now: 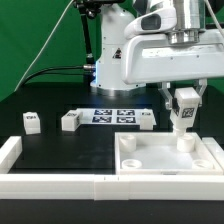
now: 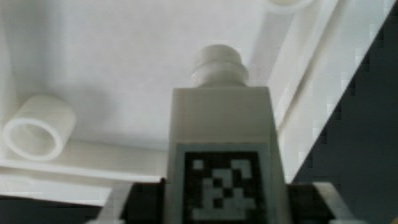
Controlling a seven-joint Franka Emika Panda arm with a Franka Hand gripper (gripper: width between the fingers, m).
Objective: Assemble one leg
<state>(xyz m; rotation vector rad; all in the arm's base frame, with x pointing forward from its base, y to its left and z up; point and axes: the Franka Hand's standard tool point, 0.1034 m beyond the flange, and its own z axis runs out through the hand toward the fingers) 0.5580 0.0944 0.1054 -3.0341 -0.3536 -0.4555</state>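
Note:
My gripper (image 1: 184, 112) is shut on a leg (image 1: 184, 108), a small white block with a marker tag, and holds it upright over the far right corner of the large white panel (image 1: 170, 158). Its lower end sits at or just above the corner hole there; I cannot tell whether they touch. In the wrist view the leg (image 2: 222, 130) fills the middle, tag facing the camera, its threaded tip (image 2: 217, 68) pointing onto the panel (image 2: 107, 70). Three more legs lie on the table: one (image 1: 31, 121) at the exterior view's left, one (image 1: 70, 120) beside it, one (image 1: 146, 121) near the panel.
The marker board (image 1: 112, 115) lies flat behind the panel. A white rail (image 1: 40, 178) borders the table's front and left. The robot's base (image 1: 115, 50) stands behind. A raised corner socket (image 2: 39, 130) shows in the wrist view.

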